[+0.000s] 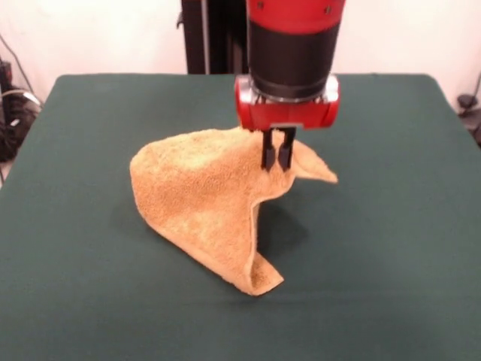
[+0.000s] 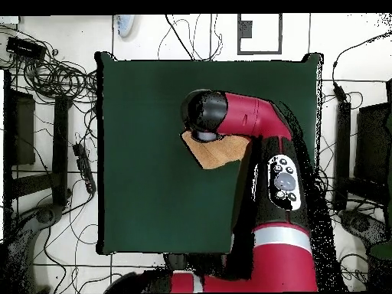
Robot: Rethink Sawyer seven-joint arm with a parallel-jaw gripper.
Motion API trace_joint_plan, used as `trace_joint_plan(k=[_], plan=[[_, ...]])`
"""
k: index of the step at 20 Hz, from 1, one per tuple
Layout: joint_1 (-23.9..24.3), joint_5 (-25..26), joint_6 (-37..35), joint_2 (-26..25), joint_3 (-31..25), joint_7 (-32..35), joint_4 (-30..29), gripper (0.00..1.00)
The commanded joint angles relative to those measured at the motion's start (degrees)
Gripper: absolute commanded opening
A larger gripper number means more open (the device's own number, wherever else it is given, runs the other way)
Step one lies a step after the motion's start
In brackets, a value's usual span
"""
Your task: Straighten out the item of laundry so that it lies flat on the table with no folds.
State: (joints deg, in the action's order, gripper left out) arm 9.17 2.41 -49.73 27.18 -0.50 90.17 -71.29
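Observation:
The orange-tan towel [image 1: 203, 203] hangs draped in a tent shape over the green table [image 1: 90, 286], lifted at its far right part, with its lower corner curled on the cloth. My gripper [image 1: 276, 164] comes down from the red and black arm and is shut on the towel's raised edge, holding it above the table. In the overhead view the arm [image 2: 245, 115] covers most of the towel [image 2: 214, 151], and the gripper itself is hidden under the wrist. No care tag shows.
The table's edges [image 2: 103, 153] are ringed by cables and equipment on the floor [image 2: 53, 76]. The robot's pedestal stands at the far side in the front view [image 1: 210, 37].

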Motion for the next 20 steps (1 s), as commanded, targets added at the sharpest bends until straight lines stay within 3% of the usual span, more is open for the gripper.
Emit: trace_joint_plan(k=[1,17,20], plan=[[-3.4,-2.0,5.6,5.0,-3.9,9.9,-16.6,0.0],[-9.4,-8.1,8.1,8.4,-1.3,18.3,-24.2,0.0],[-12.4,-10.0,8.3,10.7,0.5,21.9,-26.8,0.0]])
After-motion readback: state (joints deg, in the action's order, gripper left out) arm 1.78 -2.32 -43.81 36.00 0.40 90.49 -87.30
